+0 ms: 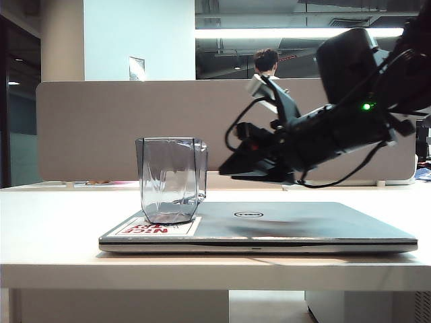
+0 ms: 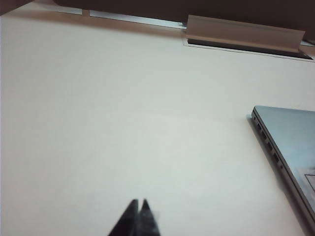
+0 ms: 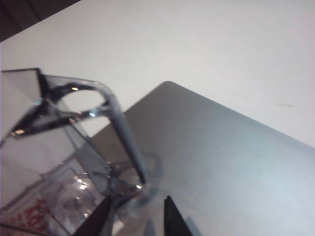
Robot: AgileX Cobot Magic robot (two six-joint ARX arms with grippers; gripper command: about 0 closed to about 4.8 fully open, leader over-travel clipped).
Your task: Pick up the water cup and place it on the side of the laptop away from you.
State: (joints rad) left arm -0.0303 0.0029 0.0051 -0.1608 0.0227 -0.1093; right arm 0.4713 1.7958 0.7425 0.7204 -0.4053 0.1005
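Closed laptop (image 1: 269, 225) lies flat at the near table (image 1: 40, 222) edge, lid up. Water cup (image 1: 170, 179) stands upright on the lid, on the sticker corner at the exterior view's left end, so it's on top of the laptop, not yet beyond it.

Right gripper (image 3: 135, 216) hovers above the lid just beside the cup, jaws spread, nothing between them; in the exterior view it comes in from the right (image 1: 252, 161). Left gripper (image 2: 139, 216) sits low over bare table off the laptop's side edge, fingertips pressed together, empty, parked.

Step in hand looks like lining up for the grasp. To do it well: straddle one wall of the cup or span it at mid-height, close squarely on flat facets rather than the angled edges, lift straight before carrying so the base doesn't drag on the lid.

Hard to make out: the tabletop behind the laptop is partly hidden by cup and arm. The clear cup wall blurs in the right wrist view, so the gap between finger and cup can't be told. Sticker text is unreadable.
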